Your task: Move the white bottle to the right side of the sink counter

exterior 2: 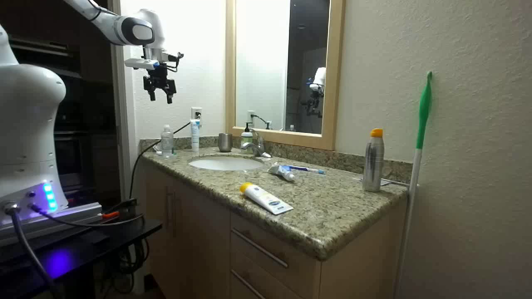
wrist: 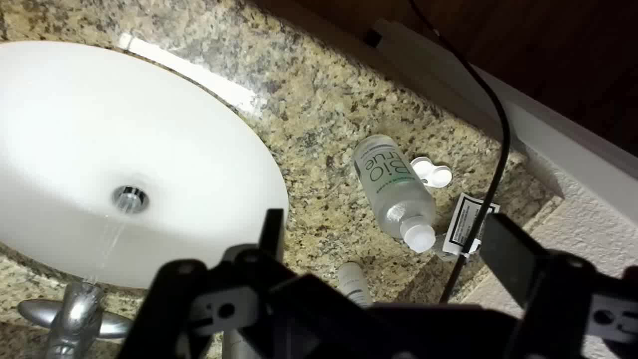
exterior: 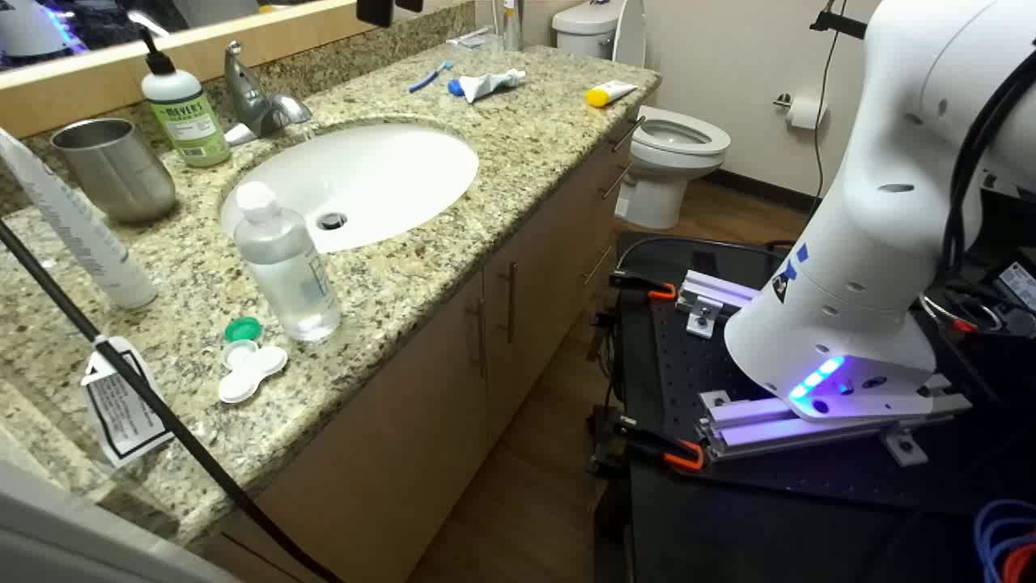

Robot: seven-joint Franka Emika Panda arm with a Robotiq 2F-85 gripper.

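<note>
Bottle (exterior 2: 195, 136), slim, opaque white and tube-shaped, with a blue-marked top and fine print along its side, is seen standing upright on the sink counter (exterior 2: 324, 218), left of the basin (exterior 2: 225, 163) in an exterior view, near a clear bottle (exterior 2: 167, 142) and a metal cup (exterior 2: 225, 143). Overhead, the gripper (exterior 2: 161, 101) is held with its jaws spread apart.

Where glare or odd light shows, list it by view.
Wrist view: a white glare streak on the sink counter, along the basin, and jaws apart, nearly black; an exterior view: a violet glow on the black table, below the lit strip on the robot base; both exterior views: that strip shining blue-white.
</note>
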